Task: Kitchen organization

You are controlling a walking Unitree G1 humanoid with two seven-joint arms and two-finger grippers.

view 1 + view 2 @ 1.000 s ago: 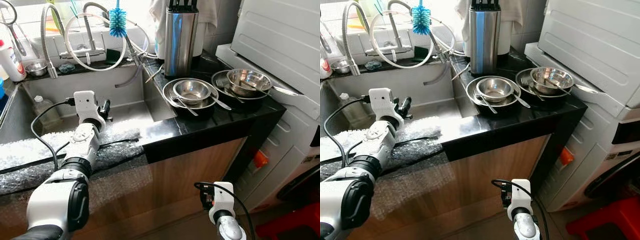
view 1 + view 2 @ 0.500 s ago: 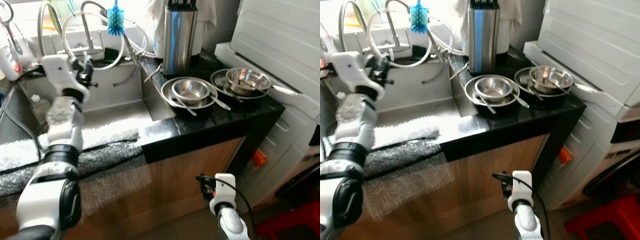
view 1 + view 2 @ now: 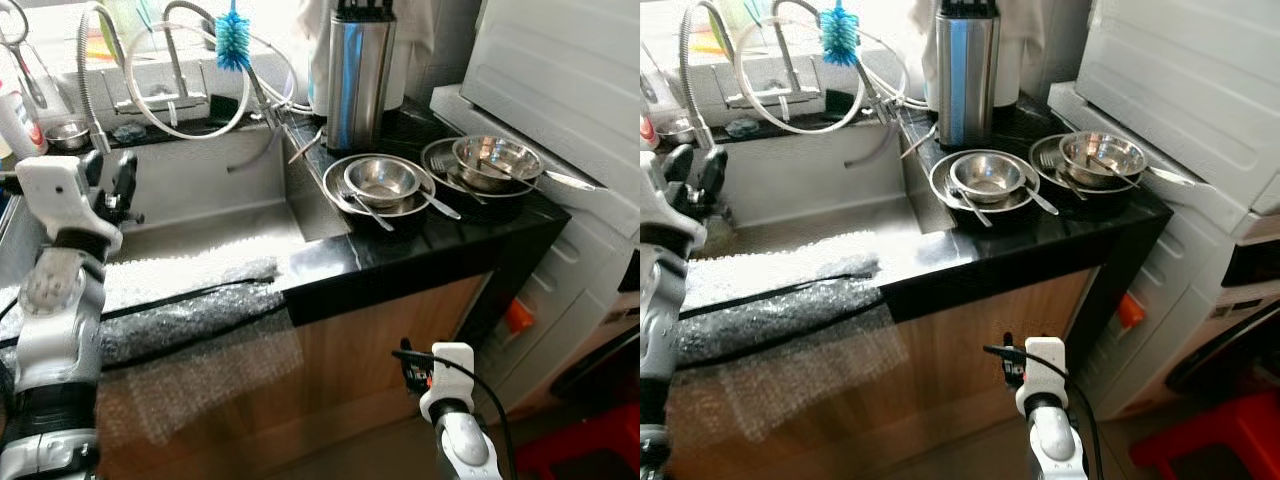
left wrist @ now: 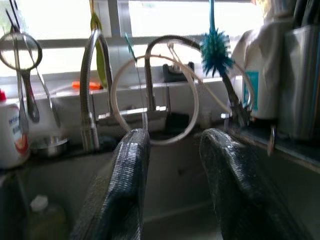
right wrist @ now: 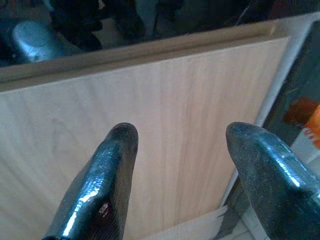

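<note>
Left eye view looks down on a black counter (image 3: 420, 245) with a steel sink (image 3: 200, 200) set into its left part. The left gripper (image 3: 112, 185) is raised over the sink's left end, near the front rim, and the left wrist view shows its two black fingers (image 4: 125, 185) spread apart with nothing between them, pointing toward the faucet (image 4: 90, 100) and the white hose loop (image 4: 155, 100) at the back wall of the sink. A blue bottle brush (image 3: 234, 45) hangs head-down behind the sink's back right corner. On the counter's back edge, just right of the sink, stands a tall steel knife block (image 3: 360, 75). In front of it, toward the counter's right end, a steel bowl (image 3: 381, 180) sits inside a wider steel plate (image 3: 345, 200) with spoons leaning in it, and just beside that, at the right edge, a second steel bowl (image 3: 497, 160) sits in a dark pan (image 3: 450, 185). Bubble wrap (image 3: 190, 300) lies along the counter's front edge in front of the sink. A white bottle (image 3: 22, 125) stands at the sink's back left corner. The right gripper (image 5: 182, 150) hangs low before the wooden cabinet front (image 5: 165, 115) under the counter, its fingers parted and empty.
</note>
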